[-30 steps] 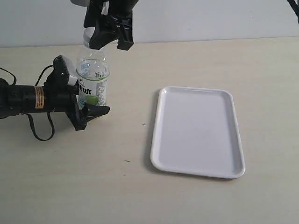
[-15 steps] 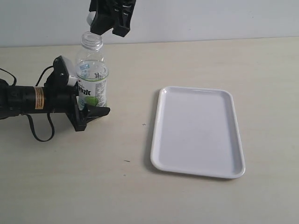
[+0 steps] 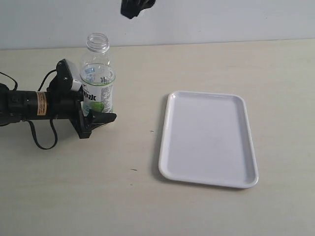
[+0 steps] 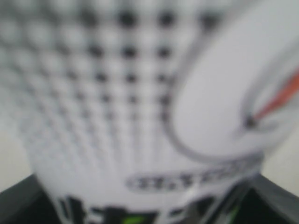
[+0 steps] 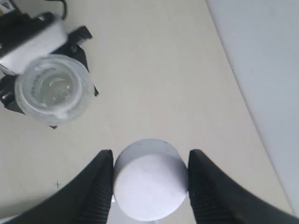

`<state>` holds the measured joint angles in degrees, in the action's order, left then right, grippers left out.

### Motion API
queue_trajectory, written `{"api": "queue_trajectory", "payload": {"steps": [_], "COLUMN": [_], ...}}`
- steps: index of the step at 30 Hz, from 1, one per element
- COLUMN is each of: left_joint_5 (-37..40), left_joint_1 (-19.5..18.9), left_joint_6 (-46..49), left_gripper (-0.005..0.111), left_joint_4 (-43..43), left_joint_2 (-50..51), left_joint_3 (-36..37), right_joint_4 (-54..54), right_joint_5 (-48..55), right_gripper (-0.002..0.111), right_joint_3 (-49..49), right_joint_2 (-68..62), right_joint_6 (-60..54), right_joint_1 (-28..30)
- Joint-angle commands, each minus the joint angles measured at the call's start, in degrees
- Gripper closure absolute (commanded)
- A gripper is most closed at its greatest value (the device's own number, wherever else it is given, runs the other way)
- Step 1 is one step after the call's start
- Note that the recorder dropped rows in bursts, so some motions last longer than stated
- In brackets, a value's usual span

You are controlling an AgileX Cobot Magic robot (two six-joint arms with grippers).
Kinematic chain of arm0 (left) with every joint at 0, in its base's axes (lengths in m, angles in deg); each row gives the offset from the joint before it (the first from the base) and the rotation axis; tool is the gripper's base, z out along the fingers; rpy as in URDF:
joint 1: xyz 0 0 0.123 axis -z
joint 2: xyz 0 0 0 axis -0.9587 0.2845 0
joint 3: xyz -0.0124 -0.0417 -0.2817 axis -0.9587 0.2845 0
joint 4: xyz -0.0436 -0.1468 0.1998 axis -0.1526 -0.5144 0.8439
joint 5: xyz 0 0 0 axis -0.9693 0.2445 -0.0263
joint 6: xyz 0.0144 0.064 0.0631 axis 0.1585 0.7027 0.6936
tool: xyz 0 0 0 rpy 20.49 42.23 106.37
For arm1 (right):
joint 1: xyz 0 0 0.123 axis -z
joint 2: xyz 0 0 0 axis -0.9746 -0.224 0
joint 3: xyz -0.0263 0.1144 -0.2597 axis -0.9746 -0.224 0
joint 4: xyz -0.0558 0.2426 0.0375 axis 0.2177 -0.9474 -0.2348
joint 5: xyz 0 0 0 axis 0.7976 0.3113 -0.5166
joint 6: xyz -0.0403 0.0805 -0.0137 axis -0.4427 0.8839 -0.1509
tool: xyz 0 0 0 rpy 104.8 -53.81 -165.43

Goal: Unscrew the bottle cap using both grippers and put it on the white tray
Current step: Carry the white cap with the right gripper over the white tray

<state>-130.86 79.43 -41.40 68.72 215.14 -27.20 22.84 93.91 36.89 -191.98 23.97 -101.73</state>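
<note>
1. While the cap is off the neck, the tray (image 3: 206, 140) lies flat on the table (image 3: 147, 196), well apart from the bottle, with nothing on it.
2. Bottle (image 3: 97, 81): upright, mouth open, near the table's left end. Thin clear plastic that looks near empty, so probably light and easy to tip or dent.
3. Left gripper (image 3: 93, 112): lying low along the table, jaws closed on the bottle's labelled lower body. Left wrist view gives only blurred label.
4. Right gripper (image 5: 150, 179): high above the table, past the bottle mouth toward the tray side. Jaws clamped on the cap, 1 pad each side.
5. Cap (image 5: 148, 186): held in the right gripper, not yet over the tray. Small, light, stiff. Ribbed side should give grip, so take hold at the sides; the smooth top would slip. Judgement: it may bounce or roll on the glossy tray, so lower it close before opening.
</note>
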Motion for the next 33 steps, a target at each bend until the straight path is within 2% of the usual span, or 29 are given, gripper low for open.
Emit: {"api": "queue_trajectory", "payload": {"steps": [1, 5, 14, 24, 29, 33], "left_joint_5": [-3.4, -3.6, -3.9, -4.1, -4.1, -4.3], "left_joint_1": [0.3, 0.3, 0.3, 0.3, 0.3, 0.3], "left_joint_6": [-0.7, -0.8, -0.8, -0.1, -0.1, -0.3], "left_gripper": [0.107, 0.107, 0.107, 0.107, 0.107, 0.107], "left_joint_4": [-0.6, -1.0, -1.8, -3.7, -3.7, -3.6], "left_joint_2": [-0.1, -0.1, -0.1, -0.1, -0.1, -0.1], "left_joint_3": [0.2, 0.2, 0.2, 0.2, 0.2, 0.2], "right_joint_4": [2.8, 2.4, -1.4, -4.3, -3.8, -3.6], "right_joint_5": [2.1, 2.1, 1.8, -14.6, -22.1, -28.8], "right_gripper": [0.108, 0.108, 0.108, 0.108, 0.108, 0.108], "right_joint_3": [-0.4, -4.3, -23.1, -50.1, -57.1, -58.7], "right_joint_2": [1.0, 1.1, 2.9, 10.5, 9.6, 9.0], "right_joint_6": [12.3, 19.7, 18.3, 14.8, 15.0, 16.0], "right_joint_1": [5.1, 9.0, 12.5, 13.4, 13.3, 13.3]}}
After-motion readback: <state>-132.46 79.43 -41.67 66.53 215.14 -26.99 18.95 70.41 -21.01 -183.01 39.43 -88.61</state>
